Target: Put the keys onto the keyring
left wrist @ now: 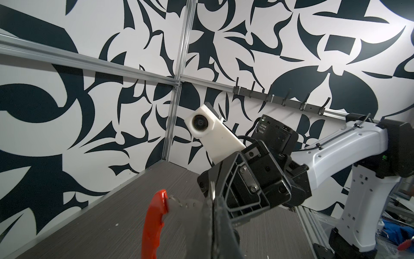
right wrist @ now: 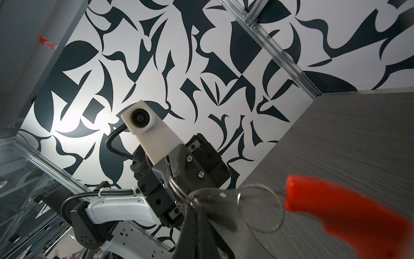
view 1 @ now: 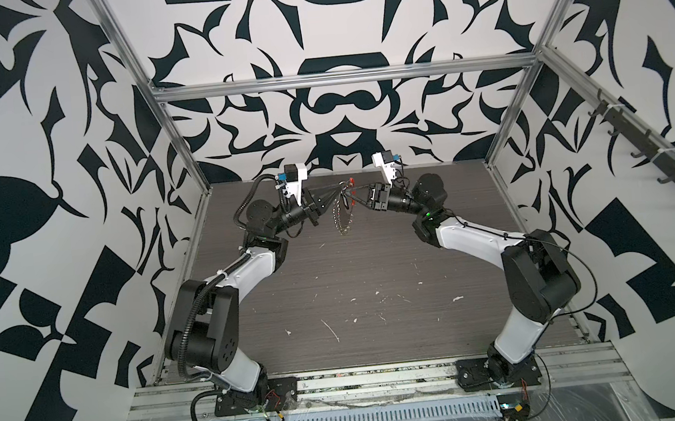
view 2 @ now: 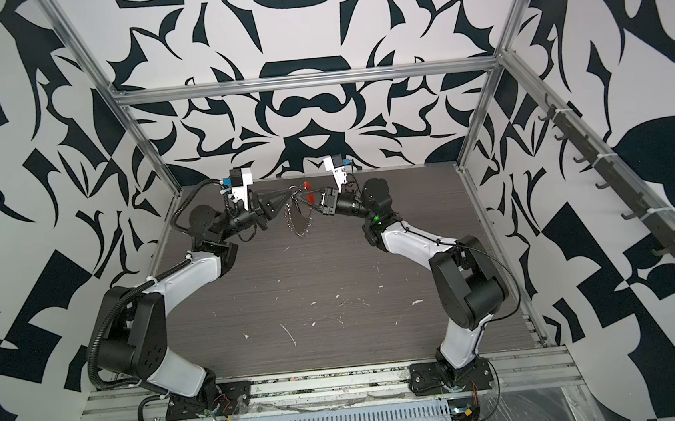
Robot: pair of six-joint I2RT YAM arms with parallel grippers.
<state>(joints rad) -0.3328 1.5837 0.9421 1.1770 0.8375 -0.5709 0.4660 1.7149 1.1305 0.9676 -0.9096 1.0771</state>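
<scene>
The keyring (view 1: pixel 342 223) hangs in the air over the back middle of the table, a silvery chain loop (view 2: pixel 297 227) with a red plastic section (left wrist: pixel 154 224) at its top. My left gripper (view 1: pixel 340 186) is shut on the keyring's upper end, and the right wrist view shows a silver split ring (right wrist: pixel 177 188) at its tip. Facing it tip to tip, my right gripper (view 1: pixel 355 197) is shut right at those rings. What it pinches is blurred. A thin ring (right wrist: pixel 259 208) lies beside the red section (right wrist: pixel 336 206). The keys are hidden among the fingertips.
The dark wood-grain table (view 1: pixel 356 301) carries only white scratches and specks. Aluminium frame posts (view 1: pixel 511 121) stand at the back corners. A rail of black hooks (view 1: pixel 656 158) runs along the right wall. Both arm bases sit on the front rail (view 1: pixel 375 379).
</scene>
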